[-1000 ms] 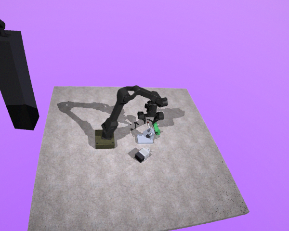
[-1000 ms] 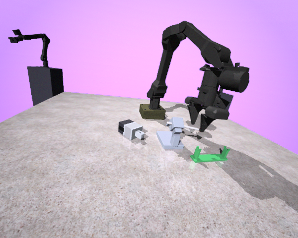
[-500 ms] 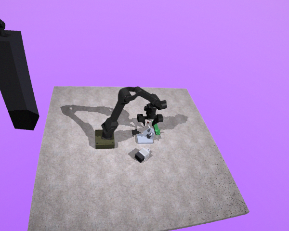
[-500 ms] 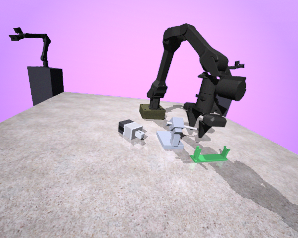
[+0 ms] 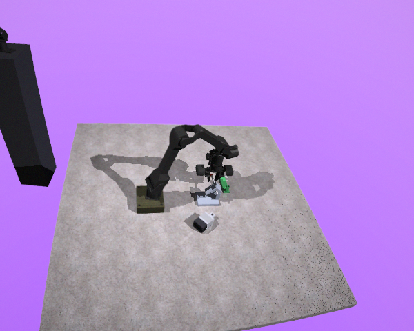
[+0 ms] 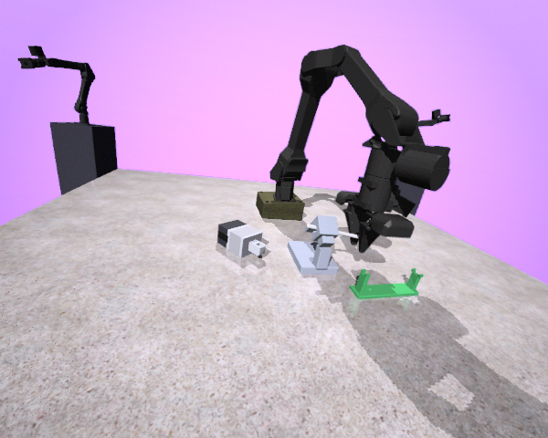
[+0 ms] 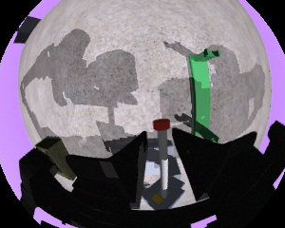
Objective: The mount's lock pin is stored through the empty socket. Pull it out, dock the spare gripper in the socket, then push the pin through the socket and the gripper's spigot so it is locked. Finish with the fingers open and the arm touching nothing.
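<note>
The pale blue mount (image 5: 208, 201) (image 6: 307, 259) stands on the table, its raised socket (image 6: 326, 226) tilted. The white lock pin (image 6: 347, 234) (image 7: 163, 163) runs through the socket and sticks out on both sides. Its red head (image 7: 161, 124) shows in the wrist view and is hidden behind a finger in the exterior view. My gripper (image 5: 212, 178) (image 6: 358, 243) (image 7: 160, 133) points down around the pin's head end. Its fingers are partly open, with gaps beside the pin. The spare gripper (image 5: 204, 222) (image 6: 243, 239), white and black with a small spigot, lies on the table beside the mount.
A green cradle (image 5: 223, 183) (image 6: 387, 290) (image 7: 202, 95) with two uprights stands close to the mount and my fingers. My arm's wooden base block (image 5: 150, 205) (image 6: 280, 209) is behind the mount in the exterior view. Dark pedestals with other arms stand beyond the table.
</note>
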{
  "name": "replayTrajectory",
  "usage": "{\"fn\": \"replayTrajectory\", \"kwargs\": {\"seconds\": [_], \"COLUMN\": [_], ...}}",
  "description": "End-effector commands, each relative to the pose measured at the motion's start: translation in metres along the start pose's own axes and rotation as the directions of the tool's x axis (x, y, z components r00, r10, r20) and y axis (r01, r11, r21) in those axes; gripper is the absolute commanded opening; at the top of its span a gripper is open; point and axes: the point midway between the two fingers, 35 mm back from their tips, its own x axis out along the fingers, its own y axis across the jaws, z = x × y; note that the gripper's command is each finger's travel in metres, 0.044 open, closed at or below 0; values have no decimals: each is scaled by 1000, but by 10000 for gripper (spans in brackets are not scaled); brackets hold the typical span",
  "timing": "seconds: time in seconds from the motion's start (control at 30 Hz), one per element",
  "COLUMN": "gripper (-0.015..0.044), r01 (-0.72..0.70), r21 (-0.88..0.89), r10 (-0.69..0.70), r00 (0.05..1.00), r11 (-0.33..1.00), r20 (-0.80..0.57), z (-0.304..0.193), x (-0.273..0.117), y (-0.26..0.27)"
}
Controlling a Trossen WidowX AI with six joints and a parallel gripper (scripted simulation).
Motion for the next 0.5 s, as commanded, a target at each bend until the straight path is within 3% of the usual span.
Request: {"fn": "replayTrajectory", "kwargs": {"seconds": [0.0,0.07,0.13,0.47], "gripper": [64,11,0,0], "r01": [1,1,1,-1], "r21": [-3,-3,-3,-3], "r10": [-1,-1,-1,2], "r00": [1000,1000,1000,1000], "r11": [1000,1000,1000,1000], "r20": [-3,-3,-3,30], "z": [-1,-1,-1,1], "x": [1,1,1,-1], "y": [0,0,0,0]}}
